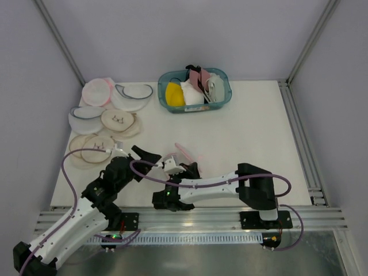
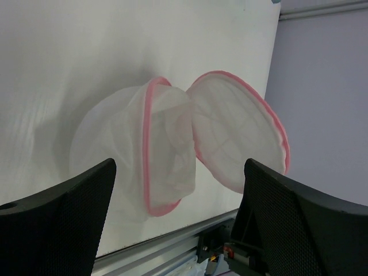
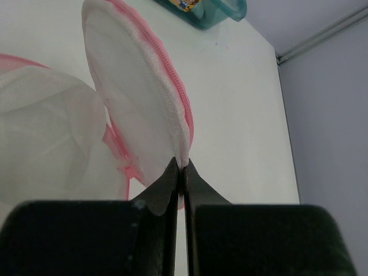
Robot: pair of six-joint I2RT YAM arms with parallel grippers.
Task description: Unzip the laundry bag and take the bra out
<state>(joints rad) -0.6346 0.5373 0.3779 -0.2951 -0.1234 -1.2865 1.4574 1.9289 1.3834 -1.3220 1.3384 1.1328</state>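
The laundry bag (image 1: 175,159) lies near the table's front edge, between my two grippers. It is unzipped: its pink-rimmed mesh lid (image 3: 135,86) stands up from the domed body (image 2: 109,144). My right gripper (image 3: 183,165) is shut on the lid's zipper rim and holds the lid upright; it also shows in the top view (image 1: 185,168). The pale, almost white bra (image 2: 172,146) shows inside the open body, and in the right wrist view (image 3: 46,121). My left gripper (image 2: 179,169) is open and empty, just short of the bag's opening, to its left in the top view (image 1: 146,155).
A teal basket (image 1: 221,99) at the back holds a yellow bra (image 1: 174,94) and a mauve bra (image 1: 201,77). Several other round pouches lie at the back left: a pinker one (image 1: 96,92), navy-trimmed ones (image 1: 133,96) and beige ones (image 1: 118,122). The metal rail (image 2: 167,253) runs close in front of the bag.
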